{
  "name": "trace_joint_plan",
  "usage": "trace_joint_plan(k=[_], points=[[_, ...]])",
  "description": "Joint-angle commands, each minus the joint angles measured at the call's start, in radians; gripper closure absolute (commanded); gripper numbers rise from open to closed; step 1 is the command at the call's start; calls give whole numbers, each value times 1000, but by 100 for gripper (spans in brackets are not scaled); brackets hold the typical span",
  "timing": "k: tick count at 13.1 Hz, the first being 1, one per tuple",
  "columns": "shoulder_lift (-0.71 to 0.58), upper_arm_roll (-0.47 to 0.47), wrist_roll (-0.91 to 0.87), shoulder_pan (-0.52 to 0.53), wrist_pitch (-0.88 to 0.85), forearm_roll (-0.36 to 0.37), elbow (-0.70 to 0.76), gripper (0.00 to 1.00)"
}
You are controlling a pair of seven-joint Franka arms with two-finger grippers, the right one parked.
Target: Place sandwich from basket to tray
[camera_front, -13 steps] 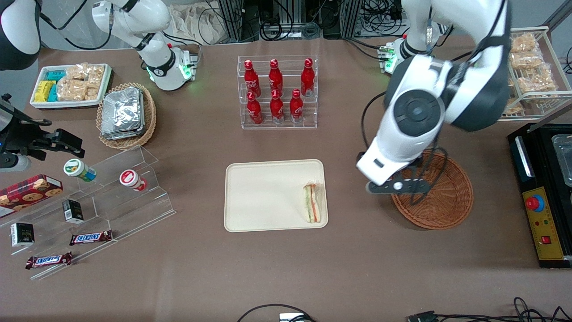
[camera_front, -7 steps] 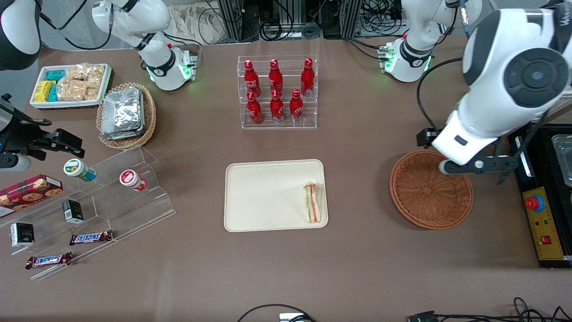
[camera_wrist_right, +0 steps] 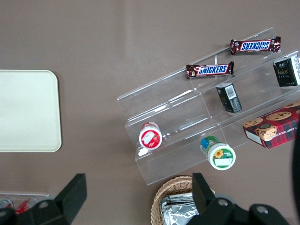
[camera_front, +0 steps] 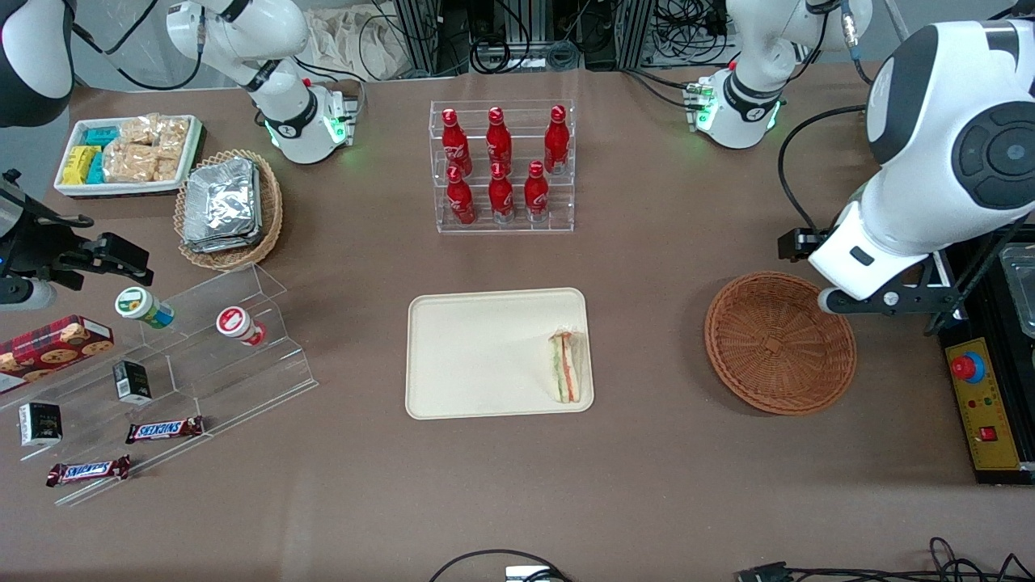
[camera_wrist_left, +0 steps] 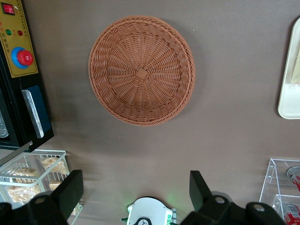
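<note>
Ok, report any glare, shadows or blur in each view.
Front view: sharp, even light, faint table sheen, green LEDs at the arm bases, soft shadow under the basket. Left wrist view: open gripper close and soft-edged. Right wrist view: reflections on the acrylic shelf.

Six cola bottles [camera_front: 499, 166], two Snickers bars [camera_front: 164, 429].

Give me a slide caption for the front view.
Sandwich rests on tray; open tool hangs beside emptied basket.

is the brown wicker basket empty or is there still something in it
Empty. The basket shows only bare weave; the sandwich lies on the tray. The gripper, jaws open, hangs above the table beside the basket.
</note>
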Motion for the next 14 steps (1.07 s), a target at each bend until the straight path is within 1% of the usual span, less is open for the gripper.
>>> trace_joint_plan(k=[1,6,7,8,9,11,13,14], points=[[-36,2,9,-5,-4,-5,-51,0],[-57,-6,3,2,6,-5,-63,0],[-77,-56,0,84,12,-5,-80,0],[-105,-178,0,184,36,3,-108,0],[-135,-261,0,284,65,6,-152,0],[-177,-346,0,384,110,7,-217,0],[-197,-476,0,519,124,7,-241,0],[-214,-501,0,548,149,7,-269,0]])
